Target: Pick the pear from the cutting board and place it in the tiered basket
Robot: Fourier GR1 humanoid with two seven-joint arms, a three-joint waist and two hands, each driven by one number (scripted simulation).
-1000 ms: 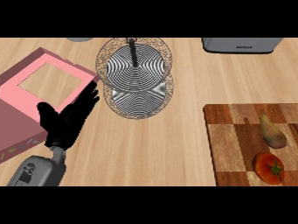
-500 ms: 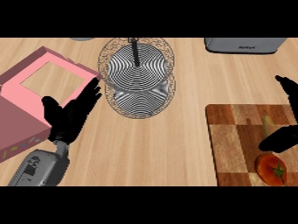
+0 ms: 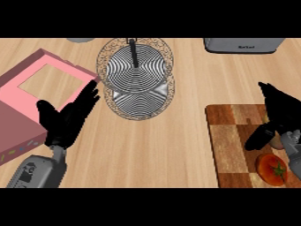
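The wooden cutting board point(image 3: 234, 145) lies at the right of the counter. My right hand point(image 3: 286, 117) hovers over its far right part with fingers stretched out and thumb spread toward the left. It covers the pear point(image 3: 278, 142), of which only a pale sliver shows between thumb and palm. I cannot tell if the hand touches it. The wire tiered basket point(image 3: 136, 77) stands at the back centre, seen from above, with nothing in it. My left hand point(image 3: 68, 117) rests open at the lower left, fingers up.
A red tomato point(image 3: 273, 168) sits on the board's near part, just below my right hand. An open pink box point(image 3: 22, 106) fills the left side. A grey appliance point(image 3: 244, 45) stands at the back right. Bare wood lies between basket and board.
My right hand came in from the right edge onto the board and now hides the pear, settling slightly lower over it. The left hand has barely moved.
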